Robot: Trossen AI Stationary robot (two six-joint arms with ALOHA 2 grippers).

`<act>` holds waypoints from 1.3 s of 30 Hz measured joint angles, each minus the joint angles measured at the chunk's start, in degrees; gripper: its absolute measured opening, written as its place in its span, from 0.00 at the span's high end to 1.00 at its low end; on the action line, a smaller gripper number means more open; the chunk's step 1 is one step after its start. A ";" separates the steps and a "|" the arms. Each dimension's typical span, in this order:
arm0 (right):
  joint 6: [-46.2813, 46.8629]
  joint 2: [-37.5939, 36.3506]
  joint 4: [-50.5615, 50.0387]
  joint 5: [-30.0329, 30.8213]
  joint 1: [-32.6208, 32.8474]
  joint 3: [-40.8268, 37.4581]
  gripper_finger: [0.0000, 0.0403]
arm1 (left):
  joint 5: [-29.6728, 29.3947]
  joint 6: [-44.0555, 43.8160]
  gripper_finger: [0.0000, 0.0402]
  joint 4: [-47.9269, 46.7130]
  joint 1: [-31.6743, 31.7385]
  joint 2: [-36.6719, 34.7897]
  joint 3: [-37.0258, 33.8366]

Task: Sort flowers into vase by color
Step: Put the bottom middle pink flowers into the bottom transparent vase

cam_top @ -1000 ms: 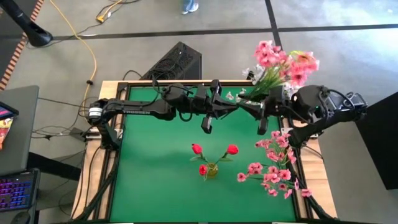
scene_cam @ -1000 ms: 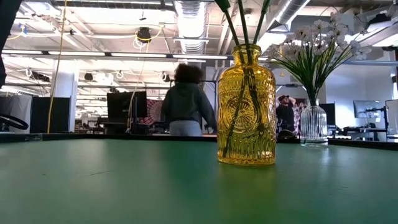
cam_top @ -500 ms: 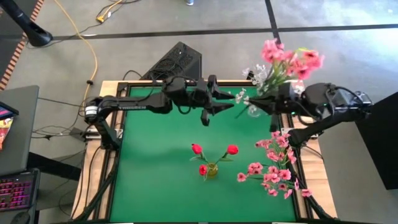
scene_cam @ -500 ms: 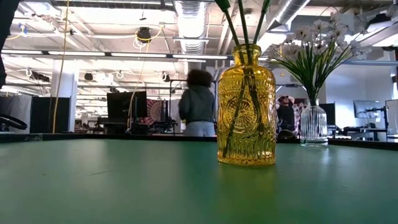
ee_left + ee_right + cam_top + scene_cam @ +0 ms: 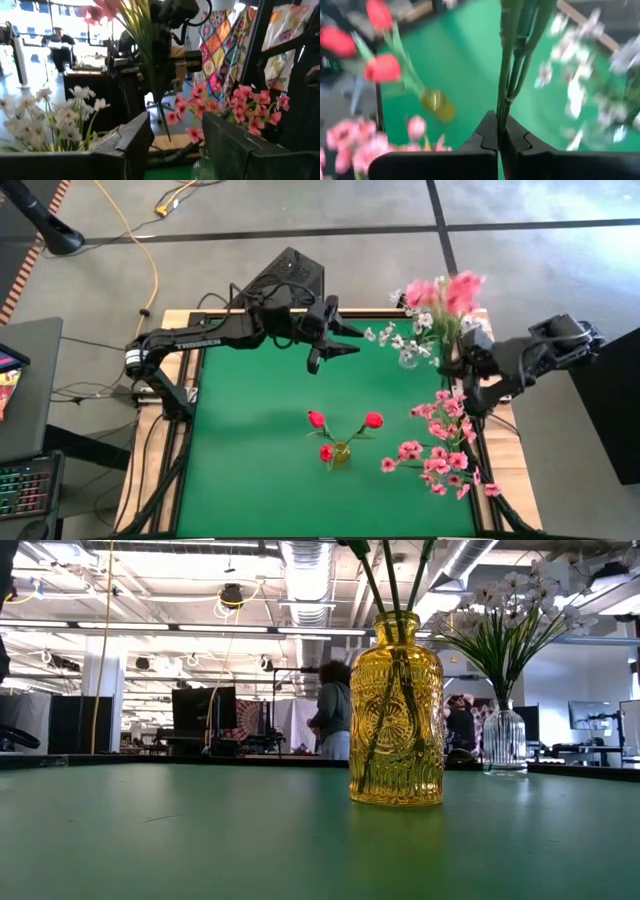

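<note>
Nearest the low camera: yellow vase [image 5: 396, 722] on the green table [image 5: 260, 450], three red flowers [image 5: 344, 430] in it. This colour looks sorted.

Right front of the table: pink flowers [image 5: 440, 452] spread wide at the table's right edge. Their vase is hidden under the blooms.

Right side, mid-depth: right gripper [image 5: 498, 136] pinched tight on the green stems of a pink bunch [image 5: 445, 292], holding it near the stem ends. Blooms ride high above the far right corner. The stems hang beside the clear vase, not in it.

Far right corner: clear vase [image 5: 504, 738] with white flowers [image 5: 400, 340] fanned out over the table.

Far middle: left gripper [image 5: 333, 345] hovers above the table, fingers part open, nothing between them. It faces the right arm and the bunch.

Step in hand, by my reading: put the pink bunch in the clear vase with the white flowers.
- Keep the stems hanging straight down and the grip firm.
- Clear the white sprays on the way in, or blooms will snag.
- Find the vase mouth under the white blooms before lowering, and thread the stem ends in first.
- Left arm should stay back.

Beyond the table: a person [image 5: 334, 712] stands in the room.
</note>
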 joint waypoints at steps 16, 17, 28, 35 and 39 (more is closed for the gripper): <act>19.73 -3.05 -11.35 -1.07 12.68 -0.11 0.94 | 1.72 1.02 0.58 -9.61 0.15 -1.40 -0.02; 20.21 -3.53 -11.40 -0.59 13.63 -0.05 0.94 | 2.10 0.96 0.58 -10.38 0.13 -1.46 -0.02; 18.05 -7.17 -11.40 -0.75 18.73 -0.10 0.94 | 2.46 -0.20 0.58 -11.80 -0.46 -2.58 -0.02; 20.19 -8.41 -7.67 -6.95 21.17 -0.20 0.94 | 2.33 -0.19 0.58 -15.66 -2.23 -3.12 -0.02; 18.77 -8.00 -2.77 -12.59 23.17 -2.49 0.94 | 2.36 -0.69 0.58 -16.48 -3.35 -3.12 -0.02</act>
